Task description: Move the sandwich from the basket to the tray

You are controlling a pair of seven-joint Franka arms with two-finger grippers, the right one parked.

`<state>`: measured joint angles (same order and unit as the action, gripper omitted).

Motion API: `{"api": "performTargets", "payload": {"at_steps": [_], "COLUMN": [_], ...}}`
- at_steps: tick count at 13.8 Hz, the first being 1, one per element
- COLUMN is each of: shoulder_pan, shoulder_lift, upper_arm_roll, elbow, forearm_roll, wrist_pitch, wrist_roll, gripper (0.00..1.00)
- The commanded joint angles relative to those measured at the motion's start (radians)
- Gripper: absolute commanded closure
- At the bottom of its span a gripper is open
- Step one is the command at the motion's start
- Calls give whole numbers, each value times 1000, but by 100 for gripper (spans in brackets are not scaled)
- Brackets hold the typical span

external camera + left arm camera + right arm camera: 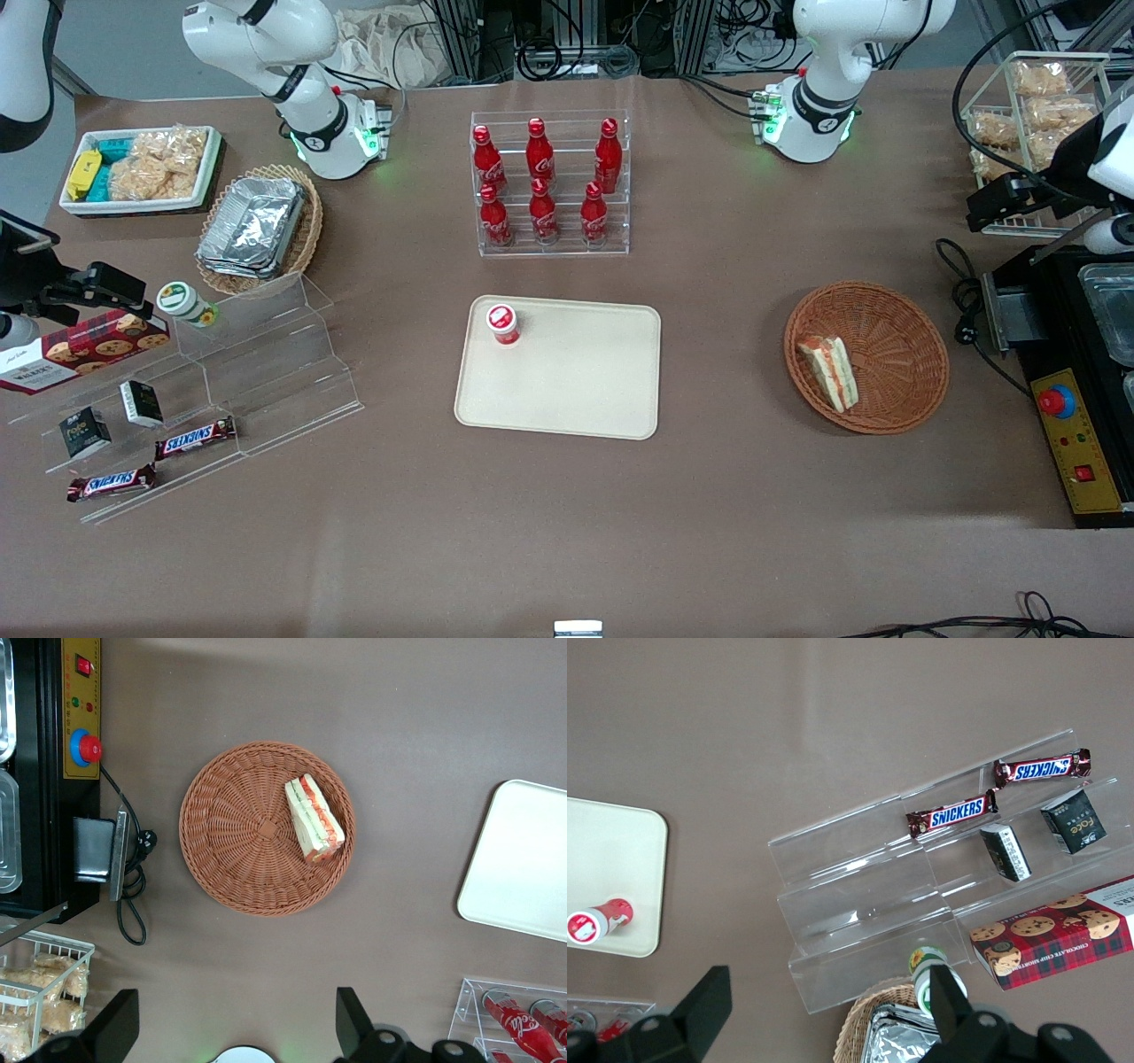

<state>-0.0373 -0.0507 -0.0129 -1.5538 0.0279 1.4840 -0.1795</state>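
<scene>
Front view: the working arm reaches in from its end of the table. Its gripper (pixel 997 206) hangs high in the air at about one o'clock from the basket (pixel 904 332), carrying nothing. From here I cannot tell how the jaws stand. The sandwich (pixel 828 372) lies inside the basket against the rim at nine o'clock, on the side toward the tray (pixel 576 390). The tray sits at nine o'clock from the basket, with bare brown table (pixel 726 496) between them. A small red-capped pot (pixel 503 323) stands in the tray's eleven o'clock corner, and the rest of the tray surface is bare. A clear rack of red bottles (pixel 551 182) stands at twelve o'clock from the tray. A black control box (pixel 1076 425) with a trailing cable (pixel 966 310) lies just beside the basket at three o'clock.

Left wrist view: the gripper (pixel 235 1028) looks straight down from well above. Its two dark fingers (pixel 354 1023) are spread wide apart with nothing between them. The basket (pixel 239 828) is seen whole, with the sandwich (pixel 313 819) at two o'clock from its centre, touching the rim. The tray's edge (pixel 523 859) is well apart from the basket on the sandwich's side. The control box (pixel 53 771) and its plug (pixel 133 877) crowd the basket at nine o'clock.

Right wrist view: one end of the tray (pixel 611 868) shows, with the pot (pixel 598 921) on it.
</scene>
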Motion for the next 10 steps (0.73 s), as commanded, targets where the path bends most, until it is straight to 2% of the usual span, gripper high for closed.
{"api": "performTargets", "payload": {"at_steps": [1,7,10], "shoulder_pan": [-12,-12,-13], "shoulder_lift": [-31,-23,24], "upper_arm_roll": [11,13,13], "elbow": [-23,-46,-68], "forearm_roll": [-6,-17,-19], "wrist_pitch": [-10,-2,7], "wrist_roll": [14,17,8], "gripper": [0,0,0]}}
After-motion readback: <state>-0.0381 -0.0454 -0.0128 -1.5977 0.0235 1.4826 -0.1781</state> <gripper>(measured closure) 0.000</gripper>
